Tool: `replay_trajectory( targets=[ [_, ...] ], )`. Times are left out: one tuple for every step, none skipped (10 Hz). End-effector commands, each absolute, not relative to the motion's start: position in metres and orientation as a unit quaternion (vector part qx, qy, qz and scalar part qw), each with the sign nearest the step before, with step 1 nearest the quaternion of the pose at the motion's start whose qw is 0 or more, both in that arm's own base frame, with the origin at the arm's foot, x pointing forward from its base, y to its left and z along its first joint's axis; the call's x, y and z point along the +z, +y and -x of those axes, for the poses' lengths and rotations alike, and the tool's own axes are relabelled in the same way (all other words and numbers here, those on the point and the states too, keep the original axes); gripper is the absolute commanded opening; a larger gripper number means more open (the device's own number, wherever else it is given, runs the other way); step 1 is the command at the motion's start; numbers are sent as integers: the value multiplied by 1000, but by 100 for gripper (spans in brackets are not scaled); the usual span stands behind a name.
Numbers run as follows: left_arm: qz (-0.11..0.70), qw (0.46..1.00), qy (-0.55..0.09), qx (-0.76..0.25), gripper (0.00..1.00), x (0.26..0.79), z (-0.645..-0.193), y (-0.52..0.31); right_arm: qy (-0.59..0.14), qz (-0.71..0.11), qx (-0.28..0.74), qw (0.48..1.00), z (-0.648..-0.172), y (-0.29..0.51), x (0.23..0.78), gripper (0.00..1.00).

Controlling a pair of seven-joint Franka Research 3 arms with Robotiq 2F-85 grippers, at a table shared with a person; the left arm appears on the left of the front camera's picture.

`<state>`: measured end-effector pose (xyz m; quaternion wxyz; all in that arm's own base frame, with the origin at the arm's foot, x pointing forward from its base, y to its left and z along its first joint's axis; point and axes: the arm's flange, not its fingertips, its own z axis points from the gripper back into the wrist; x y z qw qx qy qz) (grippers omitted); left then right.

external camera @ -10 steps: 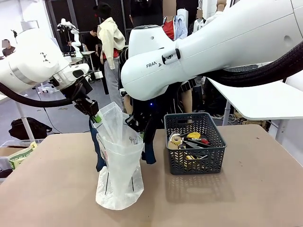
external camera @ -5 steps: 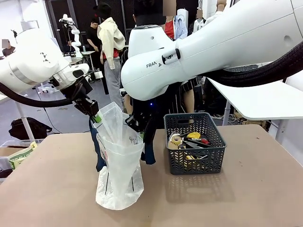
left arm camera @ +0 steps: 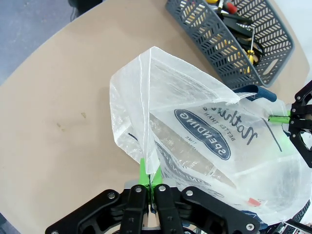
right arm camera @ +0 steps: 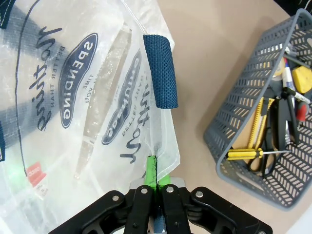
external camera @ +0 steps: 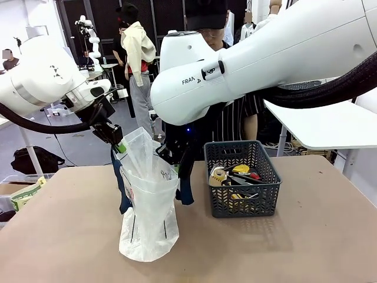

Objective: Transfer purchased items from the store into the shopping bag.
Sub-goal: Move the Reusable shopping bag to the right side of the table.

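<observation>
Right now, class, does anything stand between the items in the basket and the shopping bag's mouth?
Only the right tool, shut on the rim of the shopping bag, on its side nearest the basket.

The shopping bag [external camera: 148, 206] stands on the table [external camera: 306, 253], left of the basket [external camera: 242, 200] and near it. A tape roll [external camera: 218, 174] and a screwdriver [right arm camera: 243, 154] lie in the basket. The left gripper [left arm camera: 147, 173] pinches the bag's left rim, and the right gripper [right arm camera: 155, 170] pinches its right rim, between bag and basket. A person [external camera: 232, 118] stands behind the basket.

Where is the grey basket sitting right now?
In the front view the grey basket stands on the table, right of centre. It is just right of the plastic bag and does not touch it.
</observation>
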<state>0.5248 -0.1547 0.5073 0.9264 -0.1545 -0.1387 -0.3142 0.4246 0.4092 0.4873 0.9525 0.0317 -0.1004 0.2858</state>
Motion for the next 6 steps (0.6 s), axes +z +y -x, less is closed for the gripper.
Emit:
replay_trajectory(
  targets=[
    [153,925,-143,-316,0,508,-525,-153,-101,-32,286,952,-424,409,488,0],
    [153,925,-143,-316,0,508,-525,-153,-101,-32,286,952,-424,409,488,0],
    [153,925,-143,-316,0,508,-525,-153,-101,-32,286,952,-424,409,488,0],
    [153,925,-143,-316,0,508,-525,-153,-101,-32,286,952,-424,409,488,0],
    [153,925,-143,-316,0,508,-525,-153,-101,-32,286,952,-424,409,488,0],
    [153,925,-143,-316,0,508,-525,-153,-101,-32,286,952,-424,409,488,0]
  ],
)
